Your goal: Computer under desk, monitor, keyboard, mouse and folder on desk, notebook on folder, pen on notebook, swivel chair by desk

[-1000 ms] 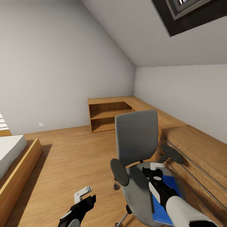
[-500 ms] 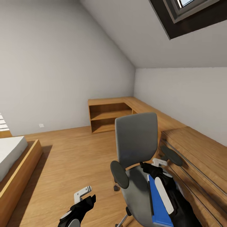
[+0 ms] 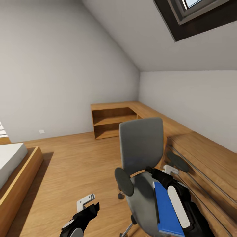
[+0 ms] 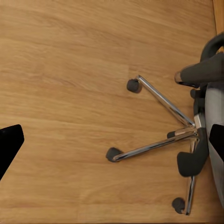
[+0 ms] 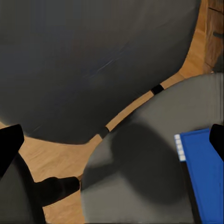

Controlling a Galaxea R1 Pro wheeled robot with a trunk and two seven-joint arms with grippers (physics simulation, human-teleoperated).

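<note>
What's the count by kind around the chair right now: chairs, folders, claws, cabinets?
Swivel chair: 1
Blue folder: 1, lying on the chair seat
Claws: 2, left claw, right claw
Wooden cabinet run along the walls: 1
Total: 5

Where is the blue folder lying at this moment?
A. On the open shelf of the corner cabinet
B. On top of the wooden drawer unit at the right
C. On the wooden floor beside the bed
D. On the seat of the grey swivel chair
D: the folder lies flat on the seat of the swivel chair, with the right gripper above the seat next to it.
</note>
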